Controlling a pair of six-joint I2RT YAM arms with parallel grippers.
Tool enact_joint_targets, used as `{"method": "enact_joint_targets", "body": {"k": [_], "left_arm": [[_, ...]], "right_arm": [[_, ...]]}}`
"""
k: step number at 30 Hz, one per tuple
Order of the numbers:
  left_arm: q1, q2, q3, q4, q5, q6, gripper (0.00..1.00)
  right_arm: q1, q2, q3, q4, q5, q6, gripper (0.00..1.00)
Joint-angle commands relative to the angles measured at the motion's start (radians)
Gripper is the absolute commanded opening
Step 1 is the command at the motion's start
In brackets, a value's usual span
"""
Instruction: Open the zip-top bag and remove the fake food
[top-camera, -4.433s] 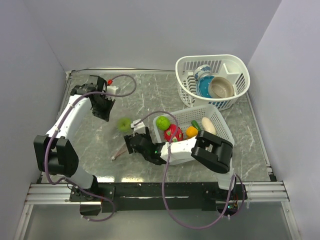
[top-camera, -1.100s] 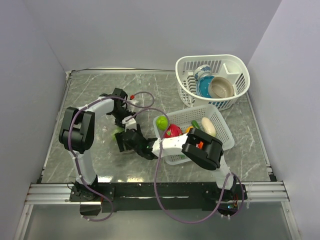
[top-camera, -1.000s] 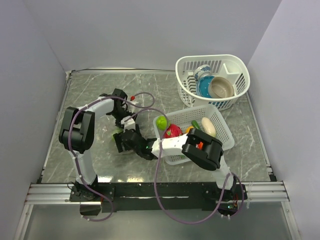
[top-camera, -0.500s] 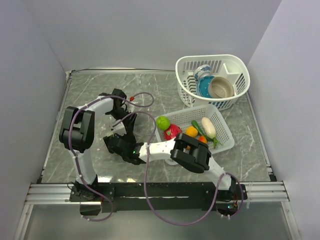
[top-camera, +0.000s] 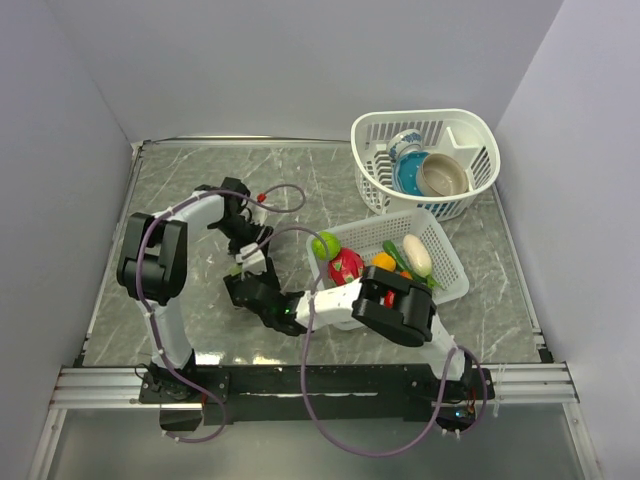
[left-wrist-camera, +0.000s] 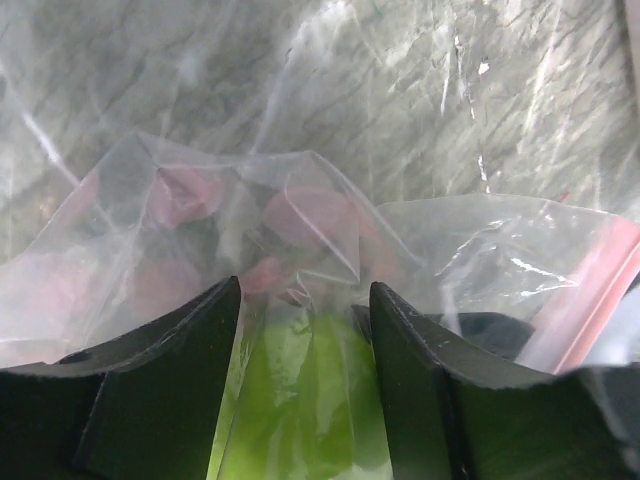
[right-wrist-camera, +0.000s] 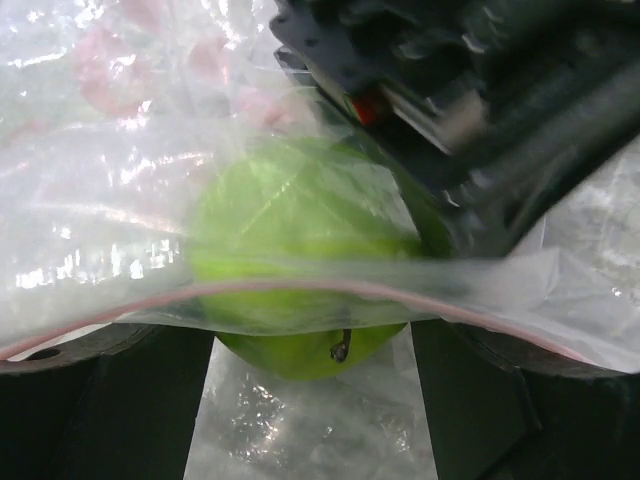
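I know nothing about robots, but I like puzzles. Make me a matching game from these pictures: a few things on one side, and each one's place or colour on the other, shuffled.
Things:
1. tan bowl
2. cream oblong food
3. green ball in the right wrist view
4. zip strip

Place or colour:
A. pinkish-red
B. in the rectangular basket
C. behind the zip-top bag's clear plastic
D. in the rounded basket

Pairs: 1-D, 2-B, 3-C, 4-A.

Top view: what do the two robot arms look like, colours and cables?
Both the left arm and the right arm have white links with chunky black joints. A purplish-grey cable loops along each. The left gripper and the right gripper have flat black fingers.
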Motion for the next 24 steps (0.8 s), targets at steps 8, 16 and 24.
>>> {"method": "enact_joint_targets", "body": {"k": [8, 16, 24], "left_arm": [[0.155, -0.005, -0.058, 0.03, -0.152, 0.007, 0.58], [0.173, 0.015, -0.088, 0.09, -0.229, 0.007, 0.57], [0.173, -0.05, -0.026, 0.05, -0.191, 0.004, 0.53]], "right_arm": [[-0.001, -0.293, -0.229, 0.138, -0.007, -0.035, 0.38], [0.016, -0.48, -0.338, 0.016, 0.082, -0.006, 0.4], [-0.043, -0.864, -0.458, -0.369, 0.277, 0.202, 0.37]]}}
